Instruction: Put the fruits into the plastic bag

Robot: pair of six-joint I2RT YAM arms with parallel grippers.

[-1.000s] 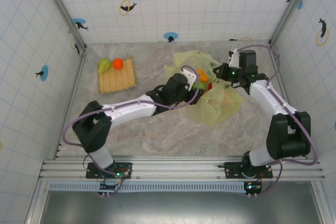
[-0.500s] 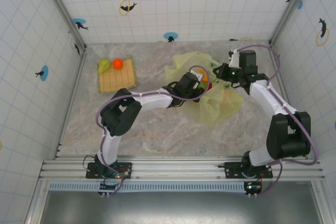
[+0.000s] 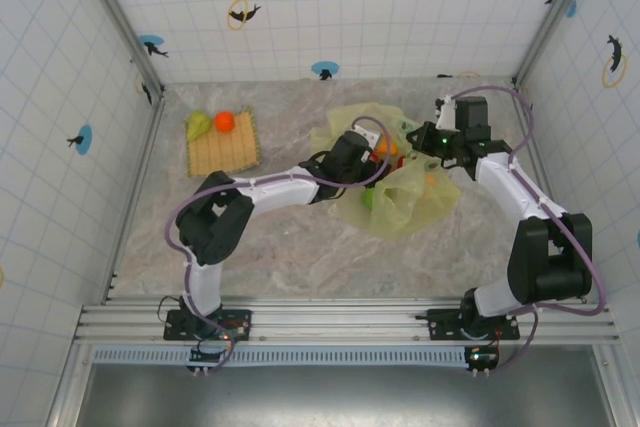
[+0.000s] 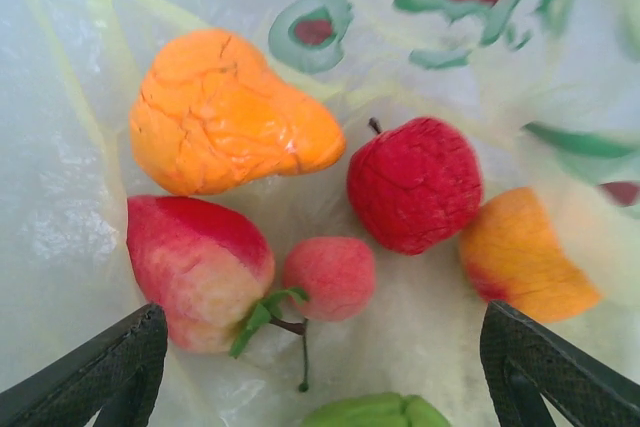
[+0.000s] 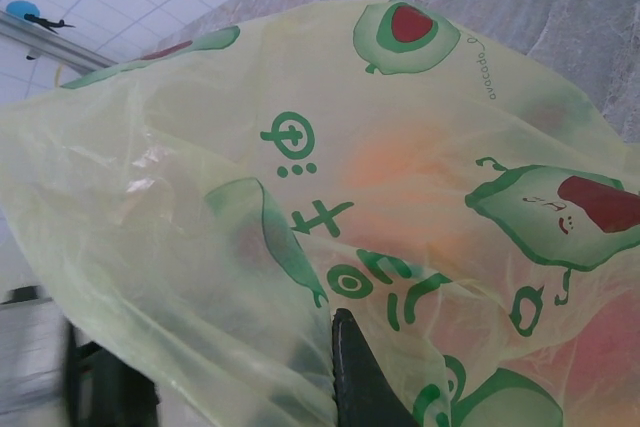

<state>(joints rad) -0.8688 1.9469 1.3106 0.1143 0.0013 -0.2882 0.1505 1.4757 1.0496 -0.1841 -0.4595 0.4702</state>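
Gaping wide inside the plastic bag (image 5: 200, 147), the left gripper (image 4: 320, 347) holds nothing, fruits (image 4: 413, 184) just ahead; the right gripper (image 3: 418, 140) pinches the bag.

Overhead view looks down; both wrist views share the plastic bag (image 5: 200, 147), close

Left gripper (image 4: 320, 317) spread wide, right gripper (image 5: 342, 347) pinched closed, arms outstretched

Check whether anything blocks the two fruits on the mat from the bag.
Nothing visible lies on the table between the mat, with its orange fruit and green fruit, and the plastic bag. The left gripper is open inside the bag.
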